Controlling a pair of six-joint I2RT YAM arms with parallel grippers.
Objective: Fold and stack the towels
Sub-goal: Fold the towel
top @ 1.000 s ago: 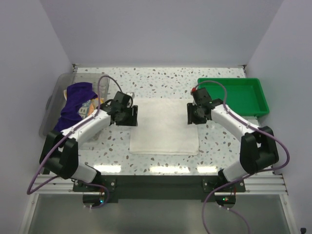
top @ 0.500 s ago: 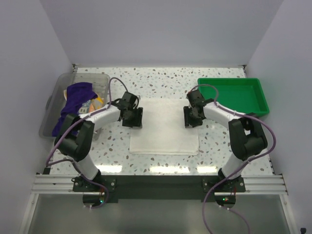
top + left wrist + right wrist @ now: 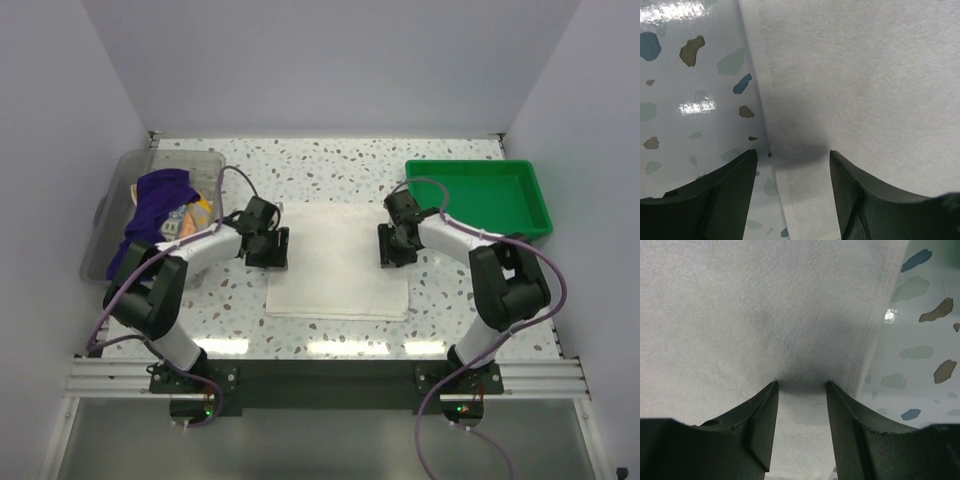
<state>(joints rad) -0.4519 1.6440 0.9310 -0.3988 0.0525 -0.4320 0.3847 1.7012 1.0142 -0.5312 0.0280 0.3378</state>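
My left pincer (image 3: 270, 249) and right pincer (image 3: 392, 246) have just dropped onto the side hems of the white towel (image 3: 335, 265), flat at mid-tabletop (image 3: 340, 160), both still spread open, so the folding pinch comes next, I judge.

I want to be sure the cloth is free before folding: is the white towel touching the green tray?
Apart. The top external view shows speckled table between the right edge of the white towel and the green tray.
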